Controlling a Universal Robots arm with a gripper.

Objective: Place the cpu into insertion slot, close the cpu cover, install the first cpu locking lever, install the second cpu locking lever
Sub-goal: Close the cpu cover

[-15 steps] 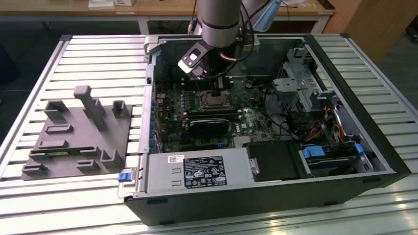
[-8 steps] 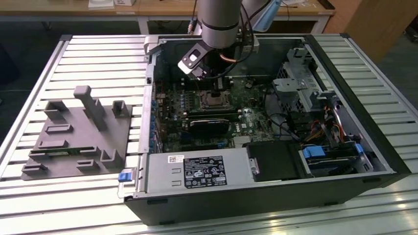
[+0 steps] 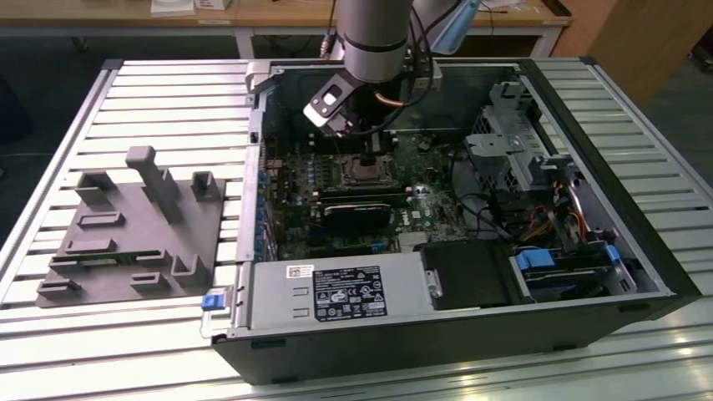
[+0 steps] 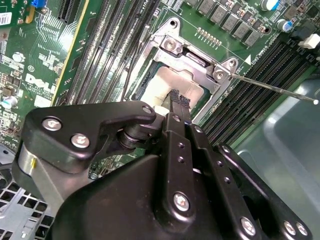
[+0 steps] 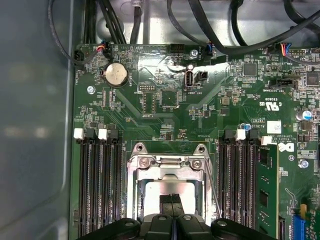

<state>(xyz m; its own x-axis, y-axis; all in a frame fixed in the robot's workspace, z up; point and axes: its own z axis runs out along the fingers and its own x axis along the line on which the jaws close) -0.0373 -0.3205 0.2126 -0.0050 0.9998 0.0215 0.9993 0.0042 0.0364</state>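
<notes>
Green motherboard surrounds the cpu; the gripper hides its middle.

Pincer hides cpu middle; cpu cover near edge behind pincer body.

Bench: silvery metal, built of long parallel ribbed slats, running across the whole exterior view.
Table behind: light wood top on pale legs, along the far edge of the exterior view; a few white items lie on it.
Wooden panel: tall, warm brown, at the far corner on the exterior view's right.
Floor: dark, seen beyond the bench.
Light: even and bright from above; the nearest slats shine almost white.
</notes>
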